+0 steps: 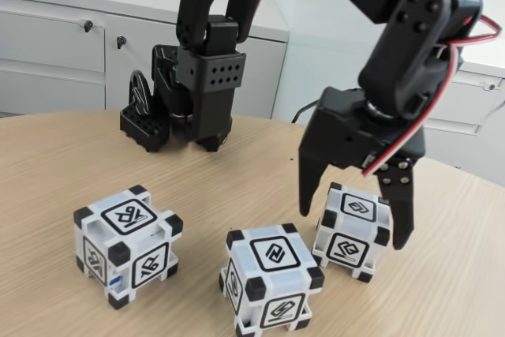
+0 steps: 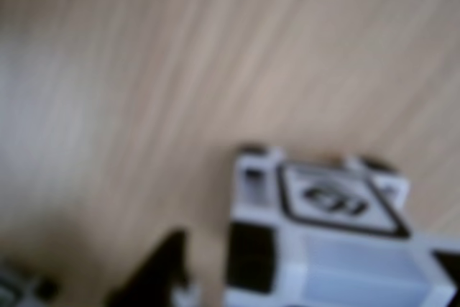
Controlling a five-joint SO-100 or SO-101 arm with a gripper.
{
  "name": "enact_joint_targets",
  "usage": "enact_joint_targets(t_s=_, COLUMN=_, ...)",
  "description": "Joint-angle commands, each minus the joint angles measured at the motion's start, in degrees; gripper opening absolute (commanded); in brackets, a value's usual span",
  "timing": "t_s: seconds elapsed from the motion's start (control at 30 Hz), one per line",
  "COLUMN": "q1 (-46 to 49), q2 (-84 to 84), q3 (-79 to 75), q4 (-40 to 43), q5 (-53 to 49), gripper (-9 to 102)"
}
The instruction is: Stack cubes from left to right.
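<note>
gripper was spread open and holding nothing, its fingers straddling the right cube on the table; cube sat right between and just under the tips; mid cube and left cube sat apart, unstacked

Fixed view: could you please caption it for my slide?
Open claw straddles the right cube; two more cubes wait on the table.

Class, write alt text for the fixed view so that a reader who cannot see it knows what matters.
A black robot arm's open hand straddles the right cube of three white, black-cornered cubes on a wooden table. The middle cube and left cube stand apart, none stacked, with white cabinets behind.
</note>
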Motion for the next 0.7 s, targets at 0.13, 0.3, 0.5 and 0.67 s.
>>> enact_joint_targets(t_s=0.13, q1=0.79, q2=0.35, q3=-2.11, q4=0.44, q5=0.26, gripper=35)
enact_joint_targets(t_s=0.3, q1=0.0, q2=0.35, q3=-2.11, q4=0.44, q5=0.44, gripper=31)
enact_joint_targets(t_s=0.5, q1=0.0, q2=0.35, q3=-2.11, q4=0.44, q5=0.09, gripper=26)
enact_joint_targets(t_s=0.67, q1=0.0, q2=0.35, q3=-2.11, q4=0.44, q5=0.44, gripper=22)
